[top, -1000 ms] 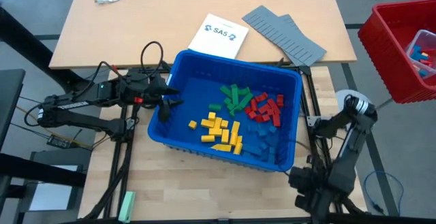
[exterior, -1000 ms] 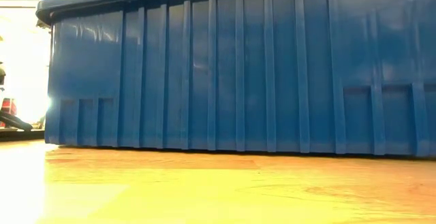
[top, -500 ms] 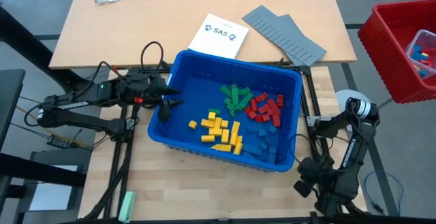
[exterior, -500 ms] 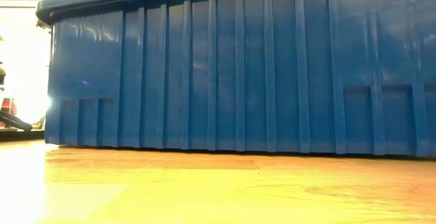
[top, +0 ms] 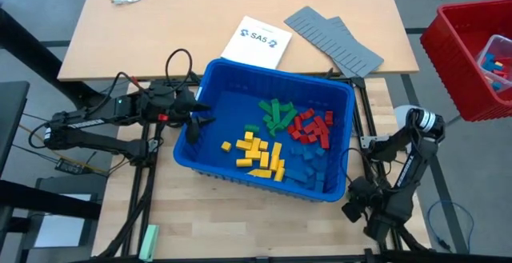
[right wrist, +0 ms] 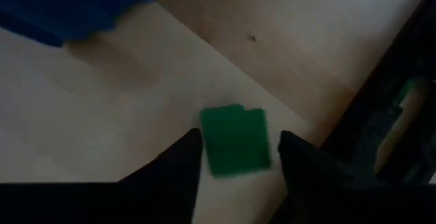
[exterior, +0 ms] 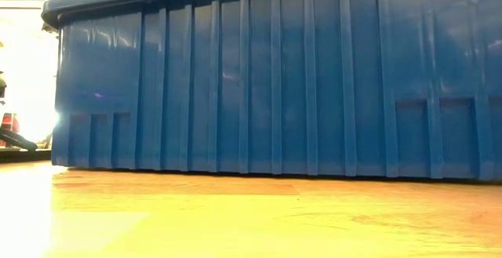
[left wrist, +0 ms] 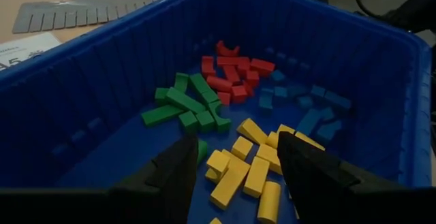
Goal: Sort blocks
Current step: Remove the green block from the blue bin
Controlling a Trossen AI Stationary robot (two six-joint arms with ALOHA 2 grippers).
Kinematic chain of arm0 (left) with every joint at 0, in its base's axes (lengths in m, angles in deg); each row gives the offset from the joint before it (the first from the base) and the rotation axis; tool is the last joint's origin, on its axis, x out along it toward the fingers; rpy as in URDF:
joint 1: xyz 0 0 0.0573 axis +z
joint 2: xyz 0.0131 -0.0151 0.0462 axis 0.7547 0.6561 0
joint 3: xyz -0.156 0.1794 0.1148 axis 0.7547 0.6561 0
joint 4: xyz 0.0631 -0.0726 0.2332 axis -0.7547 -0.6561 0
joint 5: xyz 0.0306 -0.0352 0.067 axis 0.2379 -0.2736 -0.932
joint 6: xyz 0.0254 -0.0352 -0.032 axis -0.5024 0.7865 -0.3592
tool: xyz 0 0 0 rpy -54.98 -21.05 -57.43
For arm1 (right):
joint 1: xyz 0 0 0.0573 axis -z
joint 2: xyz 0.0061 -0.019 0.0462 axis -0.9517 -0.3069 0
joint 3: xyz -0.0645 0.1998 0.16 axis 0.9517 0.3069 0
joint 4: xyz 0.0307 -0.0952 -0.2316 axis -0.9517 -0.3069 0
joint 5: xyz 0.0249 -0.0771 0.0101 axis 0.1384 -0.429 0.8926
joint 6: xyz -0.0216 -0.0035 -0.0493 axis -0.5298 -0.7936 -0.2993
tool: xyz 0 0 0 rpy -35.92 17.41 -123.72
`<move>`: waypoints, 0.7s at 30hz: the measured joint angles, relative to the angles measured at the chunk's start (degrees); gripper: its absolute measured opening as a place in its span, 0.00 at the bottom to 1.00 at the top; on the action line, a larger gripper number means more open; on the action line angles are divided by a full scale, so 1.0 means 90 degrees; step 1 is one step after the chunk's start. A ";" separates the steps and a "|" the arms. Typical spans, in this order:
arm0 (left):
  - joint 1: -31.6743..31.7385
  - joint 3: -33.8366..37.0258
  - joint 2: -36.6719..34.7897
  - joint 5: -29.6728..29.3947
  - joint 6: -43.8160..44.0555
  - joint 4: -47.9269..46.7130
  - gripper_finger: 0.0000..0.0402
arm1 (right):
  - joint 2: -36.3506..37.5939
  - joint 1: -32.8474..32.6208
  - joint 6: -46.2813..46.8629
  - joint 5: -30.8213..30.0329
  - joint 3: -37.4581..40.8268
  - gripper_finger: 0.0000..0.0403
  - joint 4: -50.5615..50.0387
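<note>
Overhead, the left gripper (top: 194,119) hangs over the near-left rim of the blue bin (top: 210,79), fingers apart. Ahead of it inside lie the blocks (top: 276,139): green, red, yellow and blue clusters. The right gripper (top: 358,207) sits beside the bin's outer corner, over the wooden table (top: 240,223).

Level with the tabletop, only the bin's ribbed wall shows.

From the left wrist, spread fingers frame the yellow blocks (left wrist: 248,166).

From the right wrist, a green block (right wrist: 236,140) lies between parted fingers; whether they touch it I cannot tell.
</note>
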 joint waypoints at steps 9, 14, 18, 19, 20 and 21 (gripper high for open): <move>0.0005 0.0000 -0.0001 0.0007 0.0010 -0.0046 0.53 | 0.0920 -0.0023 -0.0127 -0.0102 -0.0589 0.68 -0.0493; 0.0005 0.0000 -0.0056 0.0075 0.0079 -0.0111 0.53 | 0.1324 0.0013 -0.0456 -0.1295 -0.1283 0.70 0.0387; 0.0002 0.0000 -0.0136 0.0132 0.0176 -0.0123 0.53 | 0.1156 0.0361 -0.0829 -0.1688 -0.1447 0.68 0.1131; 0.0002 0.0000 -0.0158 0.0134 0.0188 -0.0118 0.53 | 0.1040 0.0486 -0.0961 -0.1705 -0.1441 0.67 0.1260; 0.0003 0.0000 -0.0179 0.0134 0.0194 -0.0098 0.53 | 0.0923 0.0617 -0.1108 -0.1777 -0.1435 0.67 0.1387; 0.0005 0.0000 -0.0209 0.0138 0.0197 -0.0116 0.53 | 0.0825 0.0735 -0.1231 -0.1939 -0.1435 0.66 0.1509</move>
